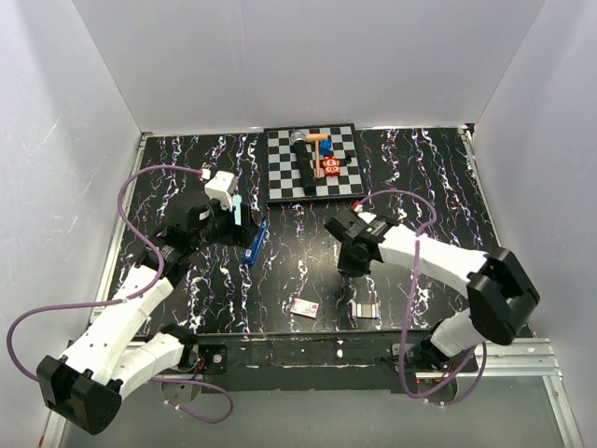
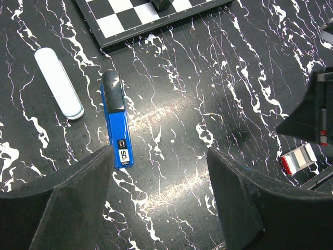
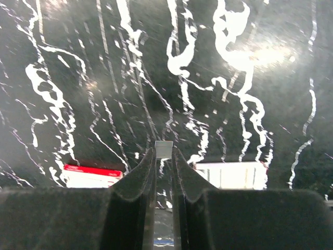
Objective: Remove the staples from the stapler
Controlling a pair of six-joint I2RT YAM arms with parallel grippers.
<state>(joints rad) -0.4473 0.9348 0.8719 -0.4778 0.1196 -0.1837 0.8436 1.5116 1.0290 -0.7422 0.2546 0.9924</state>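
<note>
The dark-blue stapler [image 1: 256, 241] lies closed on the black marbled table, left of centre. In the left wrist view the stapler [image 2: 117, 125] lies lengthwise, black end away, just ahead of my left finger [image 2: 67, 203]. My left gripper [image 1: 231, 224] [image 2: 158, 153] is open and empty, hovering high up near the stapler. My right gripper [image 1: 355, 269] [image 3: 164, 153] is shut on a thin silvery staple strip [image 3: 164, 149], which pokes out past its tips above the table near the front.
A pale-blue oblong piece [image 1: 241, 210] [image 2: 58, 82] lies left of the stapler. A chessboard [image 1: 280, 187] [image 2: 119, 21] with small toys sits at the back. A red-and-white box [image 1: 306, 307] [image 3: 93, 176] and a pale flat piece [image 1: 365, 311] [image 3: 231, 174] lie near the front edge.
</note>
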